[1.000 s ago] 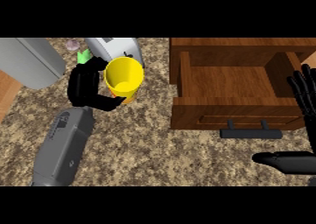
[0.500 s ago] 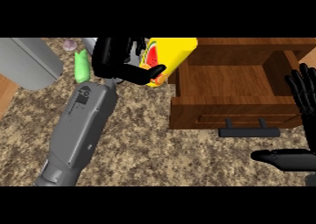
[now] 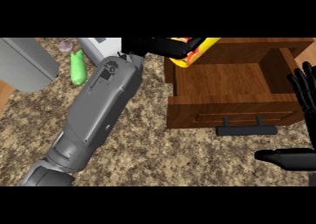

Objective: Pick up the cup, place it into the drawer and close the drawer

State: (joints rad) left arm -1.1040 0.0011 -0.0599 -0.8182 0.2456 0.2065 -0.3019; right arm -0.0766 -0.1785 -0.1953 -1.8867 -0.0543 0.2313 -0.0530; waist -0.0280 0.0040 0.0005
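Your desk (image 3: 153, 157) is a speckled stone top, and the biggest thing on it is the wooden drawer (image 3: 231, 78) at about two o'clock, pulled open with its dark handle (image 3: 246, 130) facing you. Its inside shows bare wood; you can see nothing lying in it.

The yellow cup (image 3: 198, 49) sits at twelve o'clock, over the drawer's upper left corner, tilted and clamped in your left hand (image 3: 161, 45), whose black fingers curl round its side. It looks like a light, stiff, smooth-walled cup, so judge it slippery: keep the hold round the body, not the rim.

Your right hand (image 3: 309, 94) rests at three o'clock, fingers straight and up, just beside the drawer's right wall.

At eleven o'clock lies a small green vegetable (image 3: 77, 68), well apart from the drawer.
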